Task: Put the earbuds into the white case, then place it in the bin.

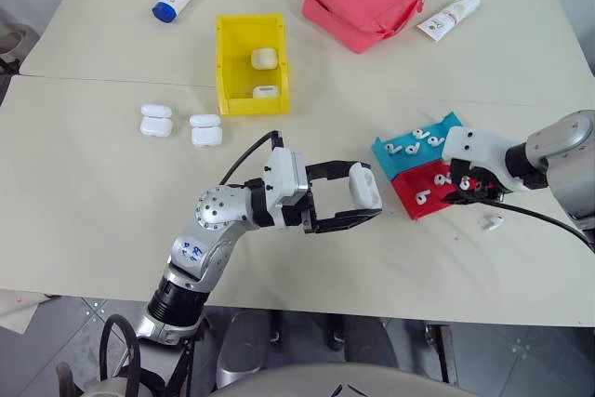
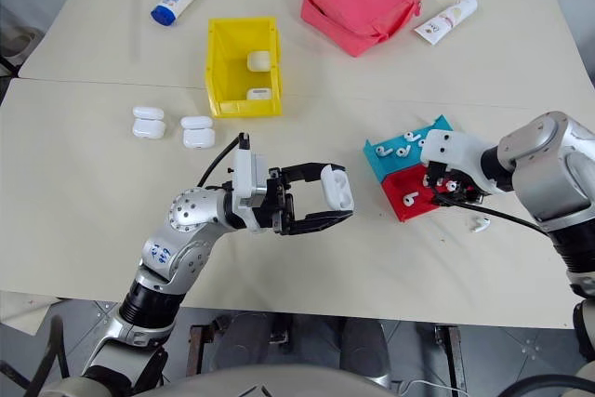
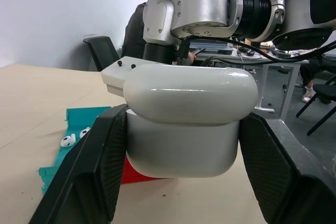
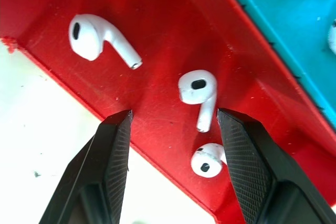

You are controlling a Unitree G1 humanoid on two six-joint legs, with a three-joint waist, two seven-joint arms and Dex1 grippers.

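We count two cases (image 1: 263, 75) in the bin (image 1: 226, 62), two (image 1: 180, 125) beside it, three earbuds (image 4: 199, 93) in the red tray (image 4: 157, 35). Left gripper (image 1: 358, 204) clamps a fifth case (image 1: 364, 185); right gripper (image 4: 173, 124) stands apart.

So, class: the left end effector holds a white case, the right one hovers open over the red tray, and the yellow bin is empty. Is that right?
Not quite. The yellow bin is not empty: the left eye view shows two white cases lying in it. The rest stands: the left end effector holds a white case, and the right end effector hovers open over the red tray.
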